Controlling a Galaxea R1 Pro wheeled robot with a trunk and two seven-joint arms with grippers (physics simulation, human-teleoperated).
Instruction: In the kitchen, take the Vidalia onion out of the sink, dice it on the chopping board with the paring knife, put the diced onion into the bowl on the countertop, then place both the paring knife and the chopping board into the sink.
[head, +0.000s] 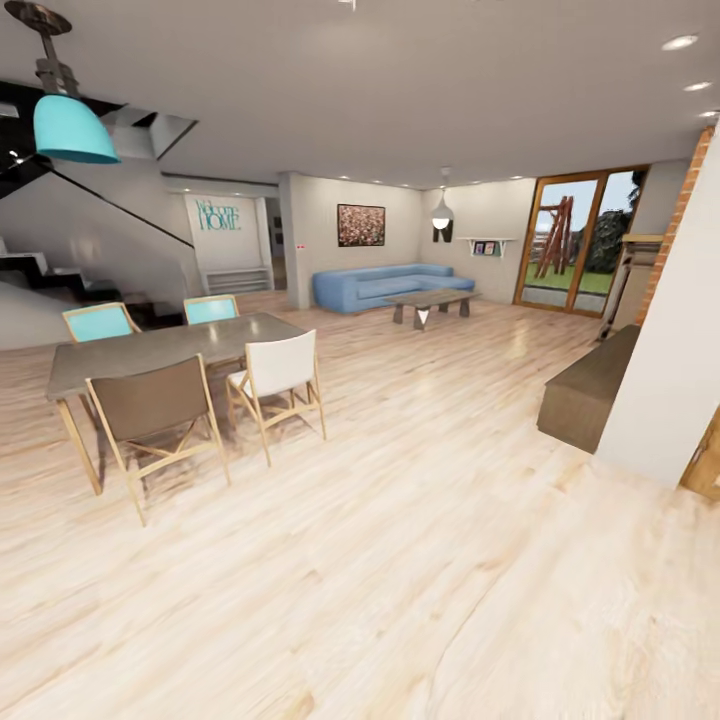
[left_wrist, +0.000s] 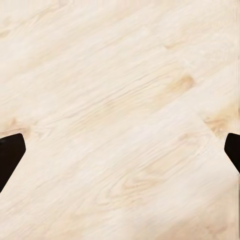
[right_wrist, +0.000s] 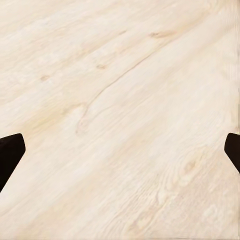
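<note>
The Vidalia onion, chopping board, paring knife, bowl, sink and countertop are out of view; I am in an open living and dining room. My left gripper (left_wrist: 120, 155) hangs open over pale wood floor, its dark fingertips (left_wrist: 10, 155) far apart with nothing between them. My right gripper (right_wrist: 120, 155) is likewise open above the same floor, its fingertips (right_wrist: 10, 155) wide apart and holding nothing.
A grey dining table (head: 150, 350) with several chairs stands at the left. A blue sofa (head: 380, 285) and coffee table (head: 432, 300) sit at the back. A white wall corner (head: 670, 380) and low dark bench (head: 590, 390) are at the right. Pale wood floor (head: 400, 560) spreads ahead.
</note>
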